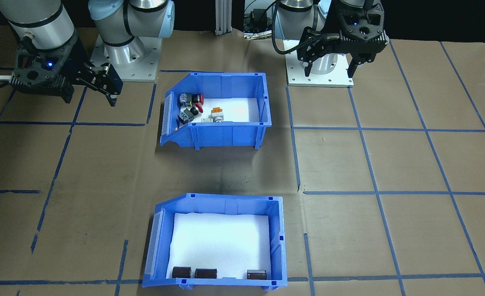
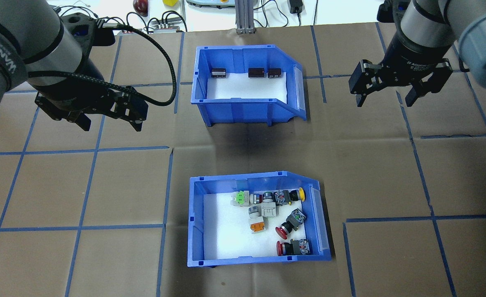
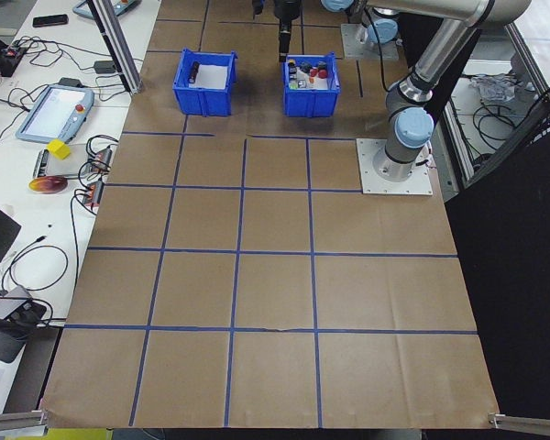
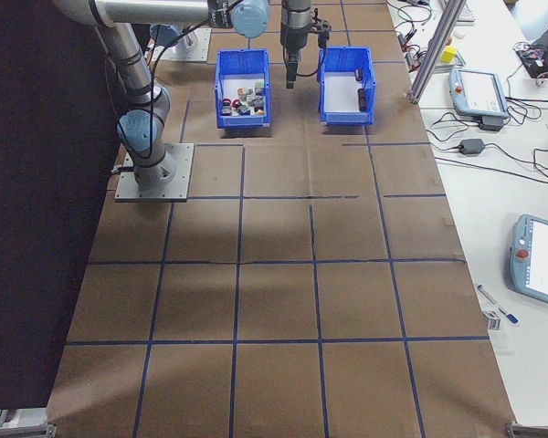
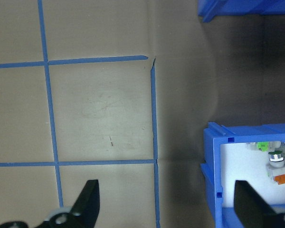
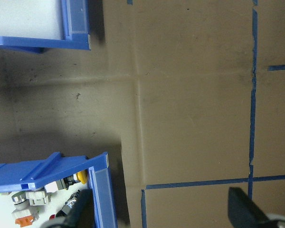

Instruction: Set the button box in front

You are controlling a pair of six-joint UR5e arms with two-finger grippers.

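Button box [image 2: 259,220]: set on the table at the robot's near side, behind the other bin [image 2: 247,84]. Left gripper [image 2: 109,117] and right gripper [image 2: 387,97]: both spread, empty, raised at either flank; neither is judged clearly nearer.

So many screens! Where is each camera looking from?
Front: faces the robot; both arms, button box nearest its base.
Overhead: behind the robot; left pincer, right pincer.
Left end: along the table.
Right end: opposite.
Left wrist: downward; own fingertips.
Right wrist: likewise.
Shared: both wrists see the button box.
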